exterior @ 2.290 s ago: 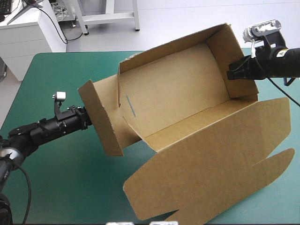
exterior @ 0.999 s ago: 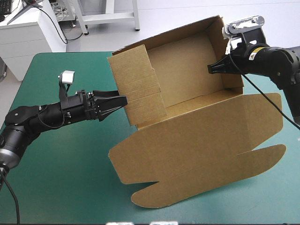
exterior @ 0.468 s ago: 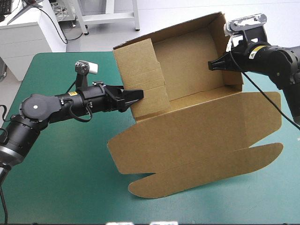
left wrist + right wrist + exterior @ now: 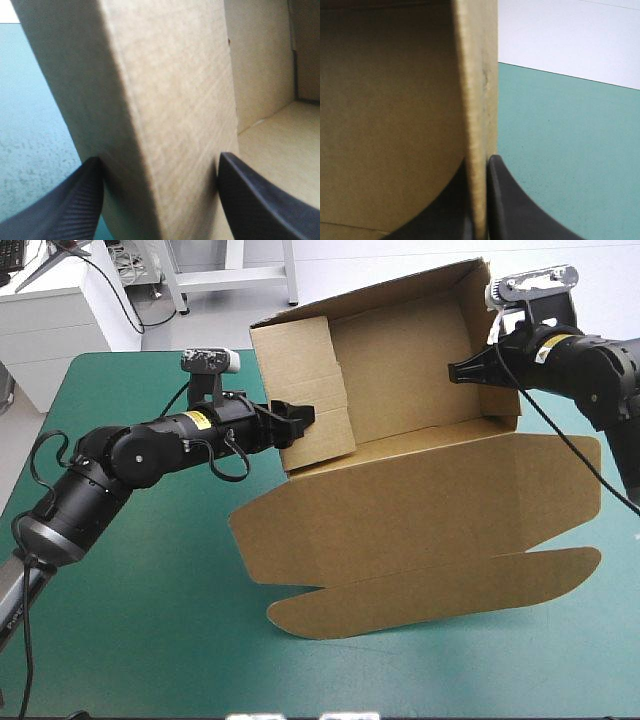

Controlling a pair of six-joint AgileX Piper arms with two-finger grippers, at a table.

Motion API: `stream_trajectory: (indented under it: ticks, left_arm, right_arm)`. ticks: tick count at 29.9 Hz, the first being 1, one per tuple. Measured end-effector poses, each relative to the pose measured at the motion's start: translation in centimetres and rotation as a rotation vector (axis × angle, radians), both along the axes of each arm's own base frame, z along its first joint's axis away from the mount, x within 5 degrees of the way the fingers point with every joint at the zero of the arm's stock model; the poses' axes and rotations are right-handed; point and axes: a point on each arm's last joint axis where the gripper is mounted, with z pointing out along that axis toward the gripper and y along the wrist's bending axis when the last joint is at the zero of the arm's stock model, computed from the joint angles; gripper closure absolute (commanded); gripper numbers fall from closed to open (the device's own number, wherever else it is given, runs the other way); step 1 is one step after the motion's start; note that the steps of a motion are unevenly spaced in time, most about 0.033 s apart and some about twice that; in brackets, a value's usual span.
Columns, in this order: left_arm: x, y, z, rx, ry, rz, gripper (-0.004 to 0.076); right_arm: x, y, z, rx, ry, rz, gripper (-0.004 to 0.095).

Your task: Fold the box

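The box (image 4: 400, 390) is held up tilted above the far middle of the teal-green table (image 4: 150, 620), with its lid (image 4: 420, 510) spread flat toward the near edge. Its right wall (image 4: 490, 340) is pinched by the right gripper (image 4: 456, 372). Its left wall (image 4: 305, 380) is straddled by the left gripper (image 4: 300, 418), whose fingers (image 4: 70, 200) are parted.

Table (image 4: 120, 640): one item, top fitted with a teal-green cover (image 4: 560, 150). Far left corner rounded. Cover lies flat, faintly speckled near the left edge.
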Motion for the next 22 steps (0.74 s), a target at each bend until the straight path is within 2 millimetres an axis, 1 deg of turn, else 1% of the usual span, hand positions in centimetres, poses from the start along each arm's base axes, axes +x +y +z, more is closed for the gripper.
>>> stream_trajectory:
  ticks: [4, 6, 8, 12, 13, 18, 22]
  left_arm:
    - [0.6, 0.3, 0.3, 0.027, 0.009, 0.099, 0.0297]
    - [0.9, 0.6, 0.2, 0.037, 0.009, 0.141, 0.0320]
    - [1.0, 0.7, 0.2, 0.041, 0.006, 0.160, 0.0402]
    - [1.3, 0.8, 0.1, 0.057, 0.006, 0.175, 0.0694]
    - [1.4, 0.8, -0.1, 0.066, 0.010, 0.180, 0.0730]
    - [2.4, 0.9, -1.4, 0.131, 0.041, 0.198, 0.0727]
    - [3.0, 0.7, -2.6, 0.170, 0.094, 0.198, 0.0727]
  right_arm:
    - [0.3, 0.4, -0.3, 0.046, 0.022, 0.009, 0.0916]
    - [0.6, 0.7, -0.6, 0.075, 0.040, 0.019, 0.0916]
    - [0.9, 0.9, -0.9, 0.086, 0.052, 0.025, 0.0916]
    - [1.4, 1.1, -1.3, 0.089, 0.066, 0.027, 0.0916]
    - [1.6, 1.1, -1.4, 0.090, 0.071, 0.028, 0.0916]
    - [2.1, 1.4, -2.3, 0.101, 0.125, 0.034, 0.0916]
    - [3.3, 1.8, -3.8, 0.091, 0.195, 0.032, 0.0918]
